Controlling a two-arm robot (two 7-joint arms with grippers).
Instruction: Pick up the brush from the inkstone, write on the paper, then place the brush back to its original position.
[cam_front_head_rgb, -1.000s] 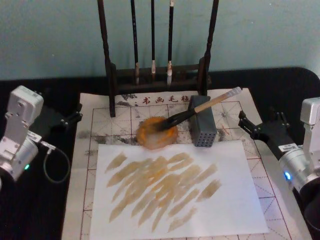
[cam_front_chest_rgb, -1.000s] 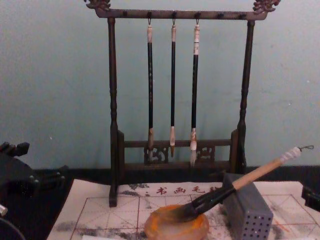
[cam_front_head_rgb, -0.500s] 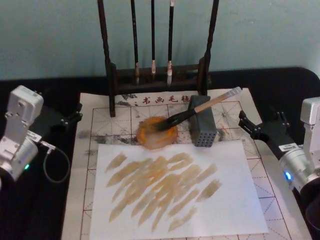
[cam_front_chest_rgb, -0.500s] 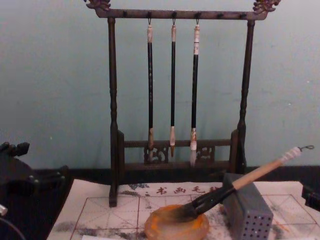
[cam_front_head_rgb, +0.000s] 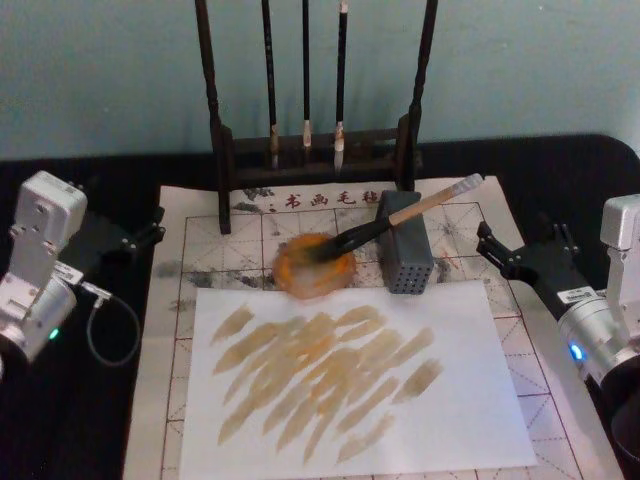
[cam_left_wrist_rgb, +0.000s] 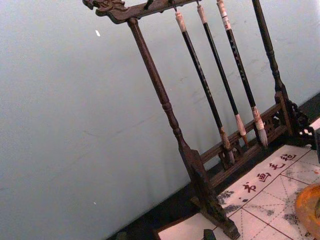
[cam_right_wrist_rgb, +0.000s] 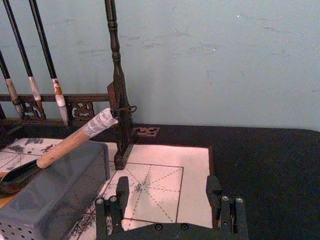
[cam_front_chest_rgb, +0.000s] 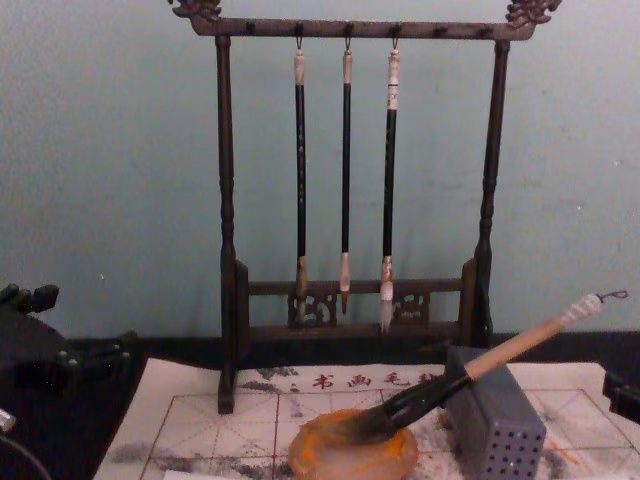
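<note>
1. Brush (cam_front_head_rgb: 400, 216): bristles in the inkstone (cam_front_head_rgb: 313, 266), handle propped on the grey box (cam_front_head_rgb: 404, 254), tail up toward the right.
2. Light, stiff handle, wet soft tip; grab the tan wood above the box.
3. Right pincer (cam_front_head_rgb: 505, 253): apart, empty, near the paper (cam_front_head_rgb: 200, 230) edge.
4. Left pincer (cam_front_head_rgb: 140, 235): parked left, apart, empty.
5. Rack (cam_front_head_rgb: 315, 150) behind.

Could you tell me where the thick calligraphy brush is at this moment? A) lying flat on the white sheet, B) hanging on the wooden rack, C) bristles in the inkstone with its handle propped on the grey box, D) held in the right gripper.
C: the brush has its bristles in the inkstone and its handle leaning across the grey box, with both grippers off to the sides.
</note>
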